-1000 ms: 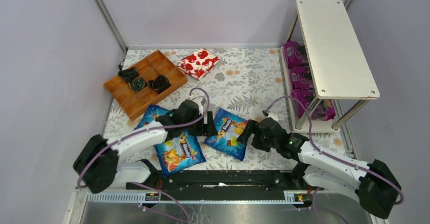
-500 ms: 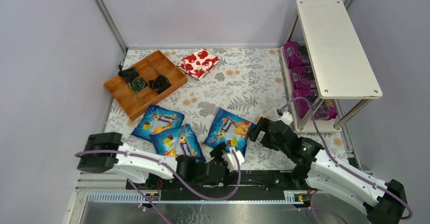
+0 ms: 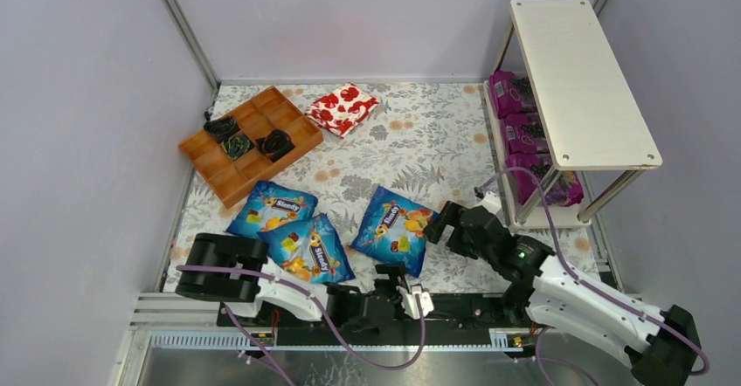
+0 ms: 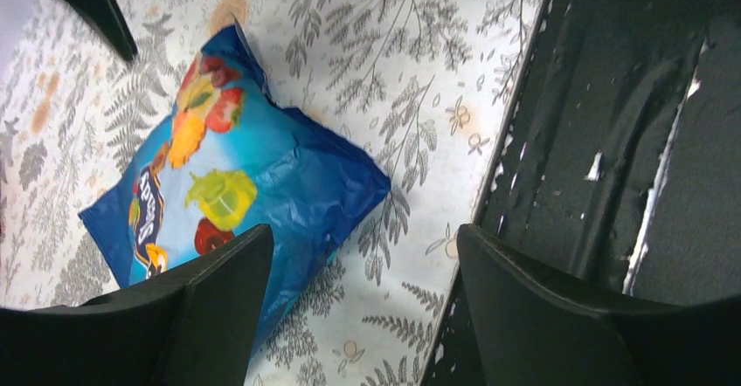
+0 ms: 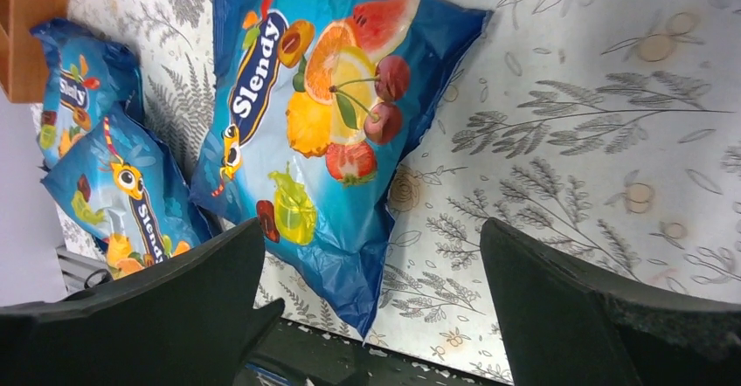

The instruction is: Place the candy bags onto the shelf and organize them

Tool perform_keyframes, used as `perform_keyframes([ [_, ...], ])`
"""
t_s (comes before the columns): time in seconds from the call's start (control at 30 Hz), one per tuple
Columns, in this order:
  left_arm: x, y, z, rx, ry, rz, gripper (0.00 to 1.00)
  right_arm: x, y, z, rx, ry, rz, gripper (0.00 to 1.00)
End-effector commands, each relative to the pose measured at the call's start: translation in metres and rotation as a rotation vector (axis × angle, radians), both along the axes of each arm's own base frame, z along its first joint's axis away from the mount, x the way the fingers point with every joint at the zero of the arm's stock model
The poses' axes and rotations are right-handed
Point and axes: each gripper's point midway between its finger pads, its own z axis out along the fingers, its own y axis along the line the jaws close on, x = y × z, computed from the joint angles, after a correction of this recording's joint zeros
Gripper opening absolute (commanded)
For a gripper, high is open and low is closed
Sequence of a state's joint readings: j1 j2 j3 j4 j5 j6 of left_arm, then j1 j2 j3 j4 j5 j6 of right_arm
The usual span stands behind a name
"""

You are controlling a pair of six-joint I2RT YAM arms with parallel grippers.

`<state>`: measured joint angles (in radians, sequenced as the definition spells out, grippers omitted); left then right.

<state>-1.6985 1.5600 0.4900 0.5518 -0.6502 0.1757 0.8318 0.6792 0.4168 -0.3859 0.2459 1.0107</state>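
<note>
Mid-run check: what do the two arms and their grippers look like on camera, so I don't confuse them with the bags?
The left arm and right arm both have white link shells between bulky black joints. A thin purple cable loops along each. The left gripper and right gripper have matte black, wedge-shaped fingers with no visible markings.

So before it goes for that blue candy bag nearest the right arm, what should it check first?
1. Right gripper open and empty: ok.
2. Blue bag beside it lies flat, nothing on top: ok.
3. Gripper around that bag: not ok, it hangs by the bag's edge.
4. Left gripper out of the way: not ok, open at the near edge of that bag.
5. Room on the shelf: ok, its top is bare; magenta bags sit on the lower board.
</note>
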Motion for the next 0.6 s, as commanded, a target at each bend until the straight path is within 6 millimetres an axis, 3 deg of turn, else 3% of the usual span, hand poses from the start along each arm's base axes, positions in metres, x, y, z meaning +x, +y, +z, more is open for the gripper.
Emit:
perform_keyframes([
  [0.0,-0.003,-0.032,0.031,-0.126,-0.024,-0.021,0.77,0.007,0.028,0.002,0.054,0.026,0.056,1.0],
  [0.13,-0.007,-0.043,0.026,-0.112,-0.024,-0.052,0.64,0.008,0.039,-0.006,0.023,0.08,0.094,1.0],
  [0.43,0.022,-0.039,0.003,-0.028,-0.033,0.033,0.67,0.015,0.04,0.0,0.042,0.059,0.06,1.0],
  [0.57,0.036,-0.037,0.0,-0.01,-0.076,0.105,0.59,0.016,0.037,0.001,0.06,0.063,0.017,1.0],
])
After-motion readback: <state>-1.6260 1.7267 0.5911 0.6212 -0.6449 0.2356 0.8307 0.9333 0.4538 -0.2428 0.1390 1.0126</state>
